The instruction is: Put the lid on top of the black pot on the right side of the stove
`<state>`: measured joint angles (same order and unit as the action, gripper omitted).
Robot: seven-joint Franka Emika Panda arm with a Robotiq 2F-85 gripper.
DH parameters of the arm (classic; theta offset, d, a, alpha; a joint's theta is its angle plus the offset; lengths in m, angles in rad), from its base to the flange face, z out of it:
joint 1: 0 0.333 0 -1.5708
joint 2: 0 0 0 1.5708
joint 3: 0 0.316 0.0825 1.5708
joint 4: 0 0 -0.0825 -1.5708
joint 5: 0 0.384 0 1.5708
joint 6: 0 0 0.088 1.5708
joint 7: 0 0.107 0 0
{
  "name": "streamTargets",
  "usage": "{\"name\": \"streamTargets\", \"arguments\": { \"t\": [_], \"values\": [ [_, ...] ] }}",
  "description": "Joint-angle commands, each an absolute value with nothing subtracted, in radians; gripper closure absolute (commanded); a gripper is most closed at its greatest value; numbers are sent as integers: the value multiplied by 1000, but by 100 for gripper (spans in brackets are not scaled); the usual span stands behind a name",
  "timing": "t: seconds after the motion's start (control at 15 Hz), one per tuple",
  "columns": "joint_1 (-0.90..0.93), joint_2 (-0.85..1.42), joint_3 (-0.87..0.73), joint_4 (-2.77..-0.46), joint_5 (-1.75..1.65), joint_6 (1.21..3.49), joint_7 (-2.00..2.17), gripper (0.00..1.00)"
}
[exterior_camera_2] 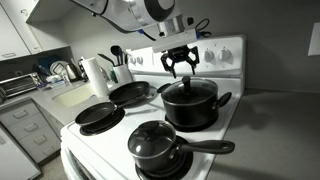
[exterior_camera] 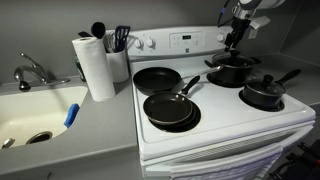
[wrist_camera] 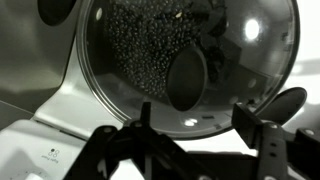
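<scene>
Stove [exterior_camera_2: 232,58]: two frying pans [exterior_camera_2: 131,94] at 9 o'clock, one saucepan [exterior_camera_2: 153,146], one black pot [exterior_camera_2: 192,113] under lid [exterior_camera_2: 188,90]; gripper [exterior_camera_2: 182,70] spread above.

I see the lid [wrist_camera: 150,60] as clear glass with a thin metal rim and a matt black knob [wrist_camera: 187,80]. The black pot [exterior_camera_2: 190,108] has a dull sheen; the stove [exterior_camera: 215,100] looks smooth, glossy white enamel, the towel roll [exterior_camera: 97,68] matt paper.
</scene>
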<state>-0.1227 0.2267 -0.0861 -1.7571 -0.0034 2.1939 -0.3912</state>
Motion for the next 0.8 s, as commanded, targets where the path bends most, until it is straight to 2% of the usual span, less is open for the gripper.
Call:
{"name": "streamTargets", "arguments": {
  "t": [0.0,0.4,0.73],
  "values": [
    [-106,164,-77,-1742,-52,2126,-340,0],
    [-71,92,-73,-1667,-123,1895,-304,0],
    [-53,52,-66,-1644,-105,1829,-313,0]
  ]
}}
